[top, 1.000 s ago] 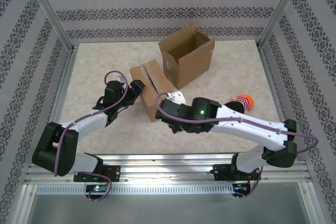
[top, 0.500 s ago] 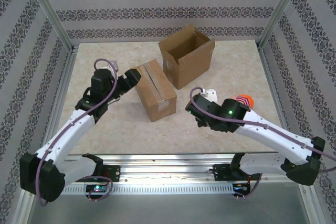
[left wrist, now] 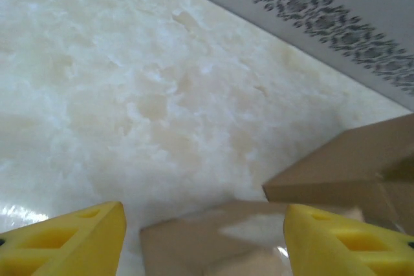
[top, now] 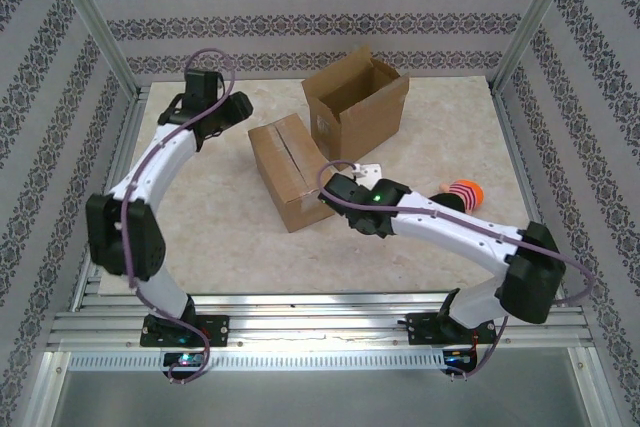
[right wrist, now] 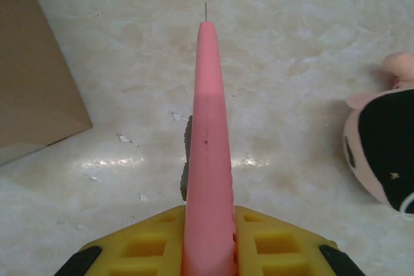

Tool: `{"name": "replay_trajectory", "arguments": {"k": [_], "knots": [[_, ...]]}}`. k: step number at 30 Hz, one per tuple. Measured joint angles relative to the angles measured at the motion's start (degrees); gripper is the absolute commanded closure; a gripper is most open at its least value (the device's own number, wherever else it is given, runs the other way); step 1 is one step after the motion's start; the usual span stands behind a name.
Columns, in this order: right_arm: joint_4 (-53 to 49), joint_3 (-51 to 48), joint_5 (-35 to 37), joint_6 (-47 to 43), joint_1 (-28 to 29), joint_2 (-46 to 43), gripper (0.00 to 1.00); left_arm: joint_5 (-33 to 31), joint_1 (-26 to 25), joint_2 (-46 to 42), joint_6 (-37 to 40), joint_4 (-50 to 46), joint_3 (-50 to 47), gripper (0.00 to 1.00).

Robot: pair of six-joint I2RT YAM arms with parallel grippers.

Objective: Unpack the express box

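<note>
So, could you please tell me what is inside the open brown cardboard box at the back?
The open brown cardboard box shows bare inner walls from above, with nothing visible inside. Its floor is hidden by the near wall.

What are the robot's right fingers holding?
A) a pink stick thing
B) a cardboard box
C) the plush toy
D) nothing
A: in the right wrist view the yellow right fingers are shut on a pink tool, while the plush toy lies apart on the table.
</note>
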Motion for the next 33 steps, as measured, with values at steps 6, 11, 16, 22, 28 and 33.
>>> {"name": "replay_trajectory", "arguments": {"k": [6,11,16,22,28,33], "knots": [[1.6,1.9,-0.1,0.2,0.0,6.1,1.00,0.3,0.0,10.3,1.5,0.0,6.5,0.34],[2.6,5.9,-0.2,-0.1,-0.5,9.6,1.00,1.8,0.0,13.3,1.7,0.2,6.6,0.34],[3.8,8.9,-0.4,-1.4,-1.9,12.8,1.00,3.5,-0.2,13.5,1.7,1.6,3.3,0.34],[2.1,11.0,-0.5,-3.5,-4.1,14.7,1.00,3.9,-0.2,10.2,1.4,6.3,-3.2,0.34],[1.6,11.4,-0.5,-5.9,-7.4,15.0,1.00,2.8,-0.7,2.1,0.2,8.0,-13.0,0.33],[1.6,11.9,-0.4,-7.6,-10.2,15.3,1.00,1.6,-2.0,-4.5,-1.0,8.4,-20.1,0.33]]}}
